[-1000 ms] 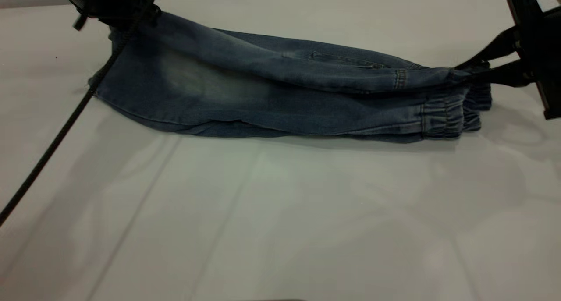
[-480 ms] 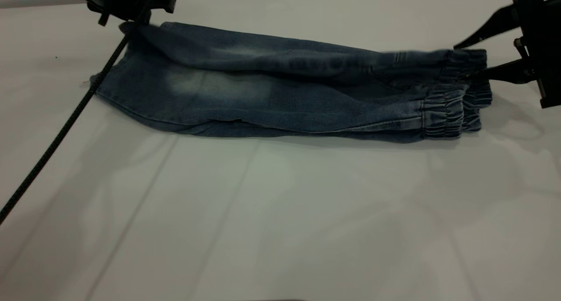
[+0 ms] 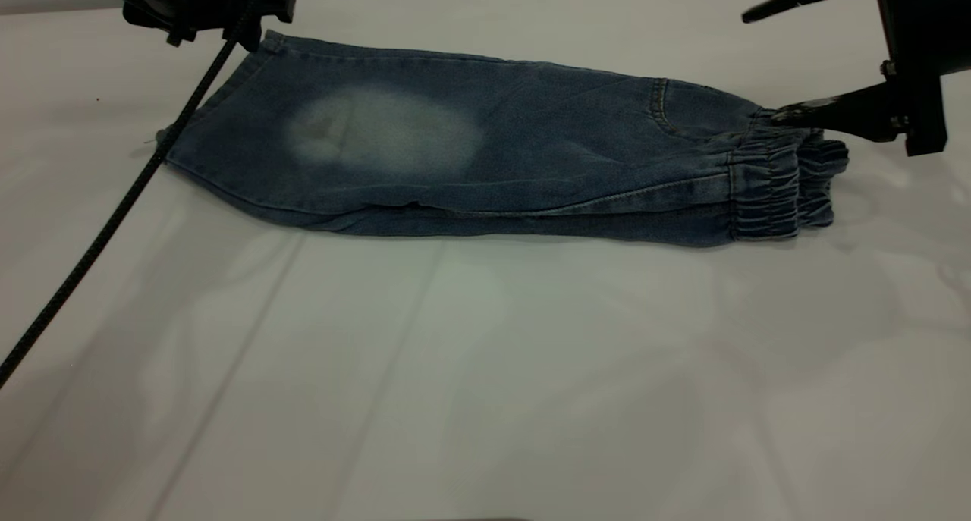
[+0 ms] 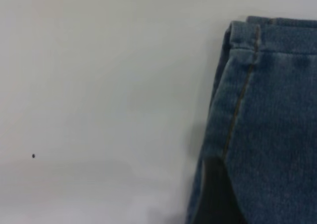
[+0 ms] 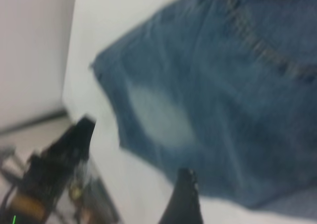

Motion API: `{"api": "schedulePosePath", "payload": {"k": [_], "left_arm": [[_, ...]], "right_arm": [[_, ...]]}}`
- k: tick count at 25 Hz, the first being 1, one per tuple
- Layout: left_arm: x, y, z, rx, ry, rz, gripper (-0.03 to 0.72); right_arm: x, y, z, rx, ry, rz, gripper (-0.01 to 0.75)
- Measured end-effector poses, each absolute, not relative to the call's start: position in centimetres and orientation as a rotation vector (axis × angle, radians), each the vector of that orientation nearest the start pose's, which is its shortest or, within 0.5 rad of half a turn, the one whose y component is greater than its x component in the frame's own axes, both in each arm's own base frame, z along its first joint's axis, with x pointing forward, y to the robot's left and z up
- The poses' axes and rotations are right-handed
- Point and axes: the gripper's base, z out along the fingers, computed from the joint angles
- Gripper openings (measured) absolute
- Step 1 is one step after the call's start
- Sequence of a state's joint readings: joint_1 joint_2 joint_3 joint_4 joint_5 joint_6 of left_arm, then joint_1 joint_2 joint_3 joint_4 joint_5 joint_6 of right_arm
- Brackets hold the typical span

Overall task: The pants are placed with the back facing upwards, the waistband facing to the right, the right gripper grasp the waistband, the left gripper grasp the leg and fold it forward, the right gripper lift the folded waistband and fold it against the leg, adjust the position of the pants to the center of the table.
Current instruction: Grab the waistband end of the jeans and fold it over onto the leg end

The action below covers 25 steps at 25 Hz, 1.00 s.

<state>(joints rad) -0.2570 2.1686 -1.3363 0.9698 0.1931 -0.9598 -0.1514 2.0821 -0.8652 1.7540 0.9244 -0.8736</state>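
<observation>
Your pants (image 3: pixel 485 164) lie folded lengthwise at the far side of the bench (image 3: pixel 485 384), waistband (image 3: pixel 781 187) right, so your right gripper (image 3: pixel 789 62), fingers apart, hovers there to regrasp; left gripper (image 3: pixel 197 5) finger state unclear.

The left gripper (image 3: pixel 227 9) is cut off by the exterior view's top edge (its fingers unseen); the pants (image 5: pixel 223 95) blur in the right wrist view.
</observation>
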Motion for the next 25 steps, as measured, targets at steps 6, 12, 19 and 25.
{"api": "schedulePosePath", "payload": {"k": [6,12,19,25], "left_arm": [[43.8,-10.0,11.3,0.250,2.401,0.081,0.444],[43.8,-10.0,11.3,0.252,2.400,0.079,0.444],[43.8,-10.1,11.3,0.256,2.399,0.077,0.444],[43.7,-10.3,11.3,0.259,2.398,0.075,0.444]], "right_arm": [[32.7,3.2,8.6,0.809,2.535,1.498,0.550],[31.8,4.8,6.4,0.775,2.767,1.197,0.570],[32.5,4.8,4.6,1.018,2.679,1.131,0.621],[32.9,4.6,3.9,1.118,2.612,1.135,0.618]]}}
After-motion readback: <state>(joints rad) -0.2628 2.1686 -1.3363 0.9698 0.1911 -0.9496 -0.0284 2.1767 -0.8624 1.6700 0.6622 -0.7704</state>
